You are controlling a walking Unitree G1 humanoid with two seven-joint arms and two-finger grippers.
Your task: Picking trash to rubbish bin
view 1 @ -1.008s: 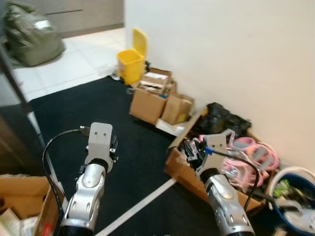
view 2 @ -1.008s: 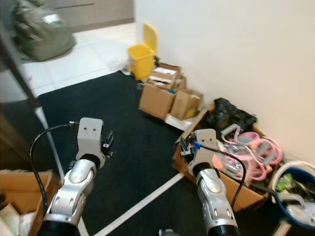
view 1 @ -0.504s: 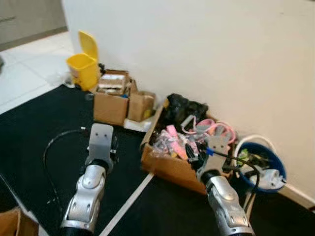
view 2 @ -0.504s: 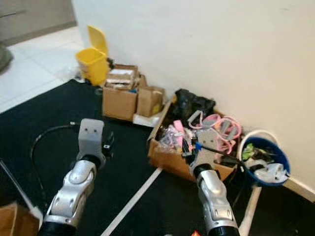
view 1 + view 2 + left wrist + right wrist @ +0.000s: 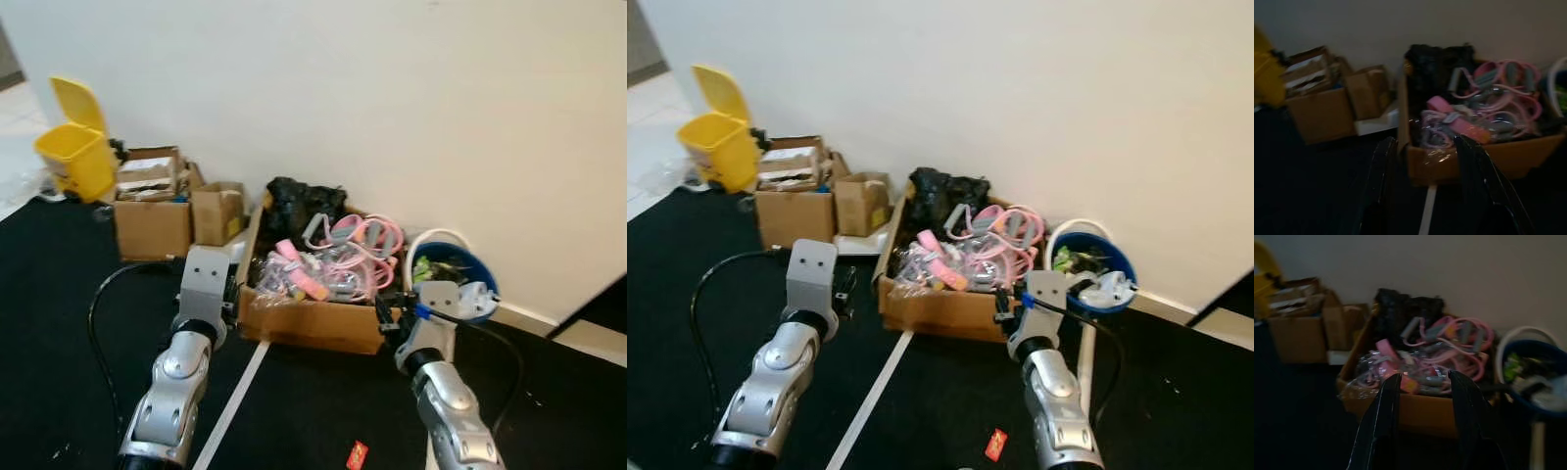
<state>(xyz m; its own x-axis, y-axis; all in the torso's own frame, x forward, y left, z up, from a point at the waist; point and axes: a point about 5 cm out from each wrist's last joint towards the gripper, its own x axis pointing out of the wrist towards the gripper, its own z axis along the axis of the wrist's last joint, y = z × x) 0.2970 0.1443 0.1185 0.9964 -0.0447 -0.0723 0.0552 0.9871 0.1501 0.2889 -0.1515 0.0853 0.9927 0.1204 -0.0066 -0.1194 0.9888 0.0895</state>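
The yellow rubbish bin (image 5: 74,145) stands with its lid up at the far left, by the wall. A small red scrap (image 5: 358,453) lies on the black mat near me, between my two arms and closer to the right one. Both silver arms reach forward at about waist height, short of the big cardboard box. In the left wrist view my left gripper (image 5: 1425,166) is open with nothing between its fingers (image 5: 1378,181). In the right wrist view my right gripper (image 5: 1422,401) is open and holds nothing.
A big cardboard box (image 5: 309,323) of pink bands and wrapped items sits against the wall, with a black bag (image 5: 304,201) at its back. A blue bucket (image 5: 453,251) stands right of it, smaller boxes (image 5: 152,220) left. A white line (image 5: 230,411) crosses the mat.
The whole picture has swung to the right, so the camera turned: the yellow bin slid to the far left and the red scrap came into view. Both arms turned along with it.
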